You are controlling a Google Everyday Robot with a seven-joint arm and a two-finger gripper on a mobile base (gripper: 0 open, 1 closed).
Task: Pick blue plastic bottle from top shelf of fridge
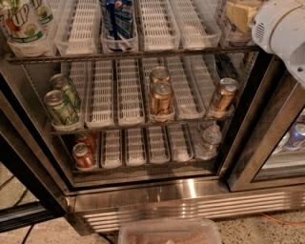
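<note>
- A large 7UP bottle (24, 24) stands at the far left of the top shelf (143, 53) of the fridge (190, 190).
- Two dark blue bottles (116, 19) stand together in one white lane tray (119, 45) left of centre on that shelf, their tops cut off at the upper edge. Whether either of them is the blue plastic bottle cannot be told.
- One shelf down, two green cans (62, 107) stand at the left, two copper cans (161, 100) one behind the other in the middle, and a single copper can (223, 97) at the right end.
- On the lowest shelf, red cans (85, 156) sit at the left and a small clear water bottle (209, 140) at the right.
- The hand (240, 14), a tan block at the end of the white arm (281, 28), hangs over the right end of the top shelf. It is well apart from the dark blue bottles, which lie to its left with lane trays between.
- The hand is partly open and closing; whether it has hold of anything cannot be told.
</note>
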